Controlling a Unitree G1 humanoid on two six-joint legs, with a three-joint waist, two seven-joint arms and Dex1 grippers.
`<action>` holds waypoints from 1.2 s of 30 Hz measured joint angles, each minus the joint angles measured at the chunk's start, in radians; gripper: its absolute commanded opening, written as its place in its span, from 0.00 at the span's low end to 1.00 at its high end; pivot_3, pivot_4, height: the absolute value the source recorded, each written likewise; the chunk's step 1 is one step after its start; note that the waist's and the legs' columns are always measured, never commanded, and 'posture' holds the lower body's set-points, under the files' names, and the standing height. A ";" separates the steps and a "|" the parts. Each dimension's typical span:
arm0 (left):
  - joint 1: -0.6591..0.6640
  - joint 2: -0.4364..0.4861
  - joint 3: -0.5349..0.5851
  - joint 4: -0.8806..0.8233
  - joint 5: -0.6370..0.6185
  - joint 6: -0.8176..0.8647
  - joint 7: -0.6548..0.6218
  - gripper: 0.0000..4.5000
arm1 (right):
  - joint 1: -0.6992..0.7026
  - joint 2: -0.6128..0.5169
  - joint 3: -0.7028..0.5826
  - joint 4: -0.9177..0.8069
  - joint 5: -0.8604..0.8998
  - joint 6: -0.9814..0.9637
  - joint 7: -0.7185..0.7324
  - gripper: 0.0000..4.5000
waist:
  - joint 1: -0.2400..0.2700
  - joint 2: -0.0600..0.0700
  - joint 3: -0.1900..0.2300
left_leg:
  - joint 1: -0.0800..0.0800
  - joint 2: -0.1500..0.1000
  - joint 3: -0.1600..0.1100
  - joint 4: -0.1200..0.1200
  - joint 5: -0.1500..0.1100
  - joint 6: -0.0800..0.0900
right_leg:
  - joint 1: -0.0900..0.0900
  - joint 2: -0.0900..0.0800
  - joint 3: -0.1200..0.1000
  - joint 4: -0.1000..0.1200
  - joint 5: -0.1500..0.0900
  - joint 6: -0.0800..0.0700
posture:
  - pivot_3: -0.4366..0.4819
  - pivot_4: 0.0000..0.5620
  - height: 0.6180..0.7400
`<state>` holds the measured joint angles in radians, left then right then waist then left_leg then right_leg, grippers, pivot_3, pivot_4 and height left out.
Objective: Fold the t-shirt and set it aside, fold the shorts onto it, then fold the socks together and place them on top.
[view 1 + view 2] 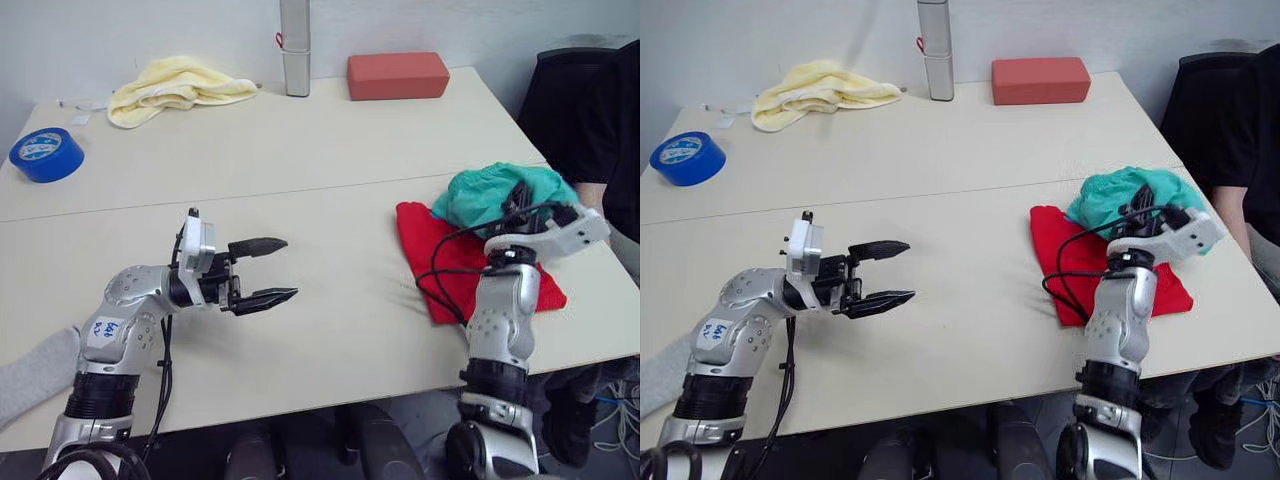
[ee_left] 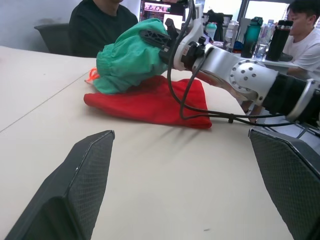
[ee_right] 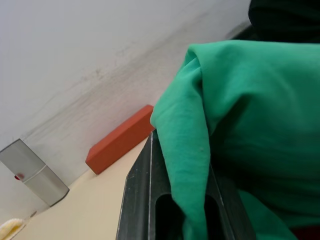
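Right tool (image 1: 522, 200): pinching the shorts (image 1: 490, 195). In the right wrist view the teal fabric drapes over and between the black fingers (image 3: 145, 200), bunched and lifted off flat. The shorts sit on the upper part of the t-shirt (image 1: 450, 265), which lies as a compact red layer on the table (image 1: 330, 150) near its 3 o'clock edge. An orange-pink cord end (image 2: 91, 76) shows at the side of the teal bundle in the left wrist view. The right arm's black cable loops across the red cloth.

Left tool (image 1: 262, 270): spread, fingers apart, holding nothing, above bare table at about 7 o'clock, well apart from the clothing and pointing toward 3 o'clock.

One grey sock (image 1: 35, 375) lies at the table's near edge at 8 o'clock, just beside the left arm.

Other items: blue tape roll (image 1: 45, 154) at 10 o'clock; pale yellow towel (image 1: 170, 88) at 11 o'clock; upright metal cylinder (image 1: 294, 48) at 12 o'clock; red-brown block (image 1: 397, 76) at 1 o'clock, near the cylinder. A person in dark clothing (image 1: 590, 120) sits at the 3 o'clock side, close to the clothing.
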<state>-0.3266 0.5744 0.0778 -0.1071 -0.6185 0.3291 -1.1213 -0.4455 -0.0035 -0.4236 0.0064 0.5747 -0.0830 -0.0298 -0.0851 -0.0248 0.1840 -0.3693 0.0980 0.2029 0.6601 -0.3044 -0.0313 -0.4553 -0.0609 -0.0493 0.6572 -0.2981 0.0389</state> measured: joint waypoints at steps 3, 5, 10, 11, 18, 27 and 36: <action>0.008 0.017 0.000 -0.004 -0.001 0.014 0.000 1.00 | 0.026 0.043 0.006 -0.079 -0.013 -0.003 -0.072 0.01 | 0.001 -0.001 0.000 | 0.000 0.001 -0.001 0.000 0.000 -0.001 | 0.000 0.001 -0.001 0.000 -0.001 -0.001 | 0.48 0.27 1.00; 0.009 0.025 0.001 -0.005 -0.002 0.020 0.000 1.00 | 0.061 0.077 0.010 -0.110 -0.011 0.006 -0.111 0.01 | 0.001 -0.001 0.000 | 0.000 0.001 -0.001 -0.001 0.000 -0.001 | 0.000 0.001 -0.001 0.000 -0.001 -0.001 | 0.48 0.27 1.00; 0.009 0.031 0.001 -0.008 -0.005 0.031 -0.005 1.00 | 0.125 0.155 0.031 -0.226 0.061 0.081 -0.205 0.01 | 0.000 -0.001 0.000 | 0.000 0.000 -0.001 -0.001 0.001 -0.001 | 0.000 0.001 -0.001 0.000 -0.001 -0.001 | 0.48 0.27 1.00; 0.009 0.033 0.001 -0.008 -0.005 0.032 -0.005 1.00 | 0.131 0.157 0.033 -0.250 0.085 0.098 -0.213 0.01 | 0.001 -0.001 0.000 | 0.000 0.001 -0.001 -0.001 0.000 -0.001 | 0.000 0.001 -0.001 0.000 -0.001 -0.001 | 0.48 0.27 1.00; 0.014 0.034 0.001 -0.020 -0.007 0.037 -0.008 1.00 | 0.150 0.157 0.015 -0.389 0.315 0.181 -0.299 0.01 | 0.001 -0.001 0.000 | 0.000 0.000 -0.002 -0.001 0.000 -0.001 | 0.000 0.001 -0.001 0.000 -0.001 -0.001 | 0.48 0.27 1.00; 0.024 0.034 0.002 -0.037 -0.007 0.037 -0.016 1.00 | 0.227 0.129 -0.009 -0.440 0.506 0.237 -0.395 0.01 | -0.001 -0.001 0.000 | 0.001 0.000 -0.002 -0.002 0.000 -0.001 | 0.001 0.001 -0.001 0.000 -0.001 -0.001 | 0.48 0.27 1.00; 0.037 0.055 0.004 -0.046 -0.013 0.049 -0.016 1.00 | 0.230 0.132 -0.005 -0.437 0.650 0.174 -0.449 0.01 | 0.000 -0.001 0.000 | 0.000 0.000 -0.002 -0.002 0.000 -0.001 | 0.001 0.001 -0.001 -0.001 -0.001 -0.001 | 0.48 0.27 1.00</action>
<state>-0.2899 0.6297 0.0819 -0.1536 -0.6316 0.3786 -1.1374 -0.2159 0.1282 -0.4288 -0.4309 1.2251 0.0905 -0.4787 -0.0847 -0.0255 0.1835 -0.3690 0.0983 0.2005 0.6579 -0.3039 -0.0323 -0.4547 -0.0602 -0.0501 0.6564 -0.2988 0.0376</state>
